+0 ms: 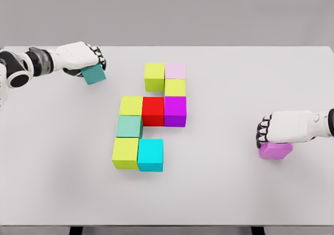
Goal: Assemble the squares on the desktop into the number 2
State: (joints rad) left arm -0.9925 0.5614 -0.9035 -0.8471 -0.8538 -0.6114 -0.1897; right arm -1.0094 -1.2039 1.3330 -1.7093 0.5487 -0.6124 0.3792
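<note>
Head view shows a smooth, matte white desktop [235,193] carrying plain, flat-shaded cubes with crisp edges. Nine of them sit packed face to face near the middle: a yellow-green cube [154,76] beside a pale pink cube [175,70], another yellow-green one [175,87] below the pink, then a row of yellow-green [131,105], red [153,111] and magenta [175,111], with a sea-green cube [129,126], a yellow-green cube [125,153] and a cyan cube [151,154] beneath. At upper left, the glossy white left hand [83,57] curls over a teal cube [94,74], gripping it. Well apart at right, the right hand [279,128] holds a violet cube [275,150] above the desktop.
</note>
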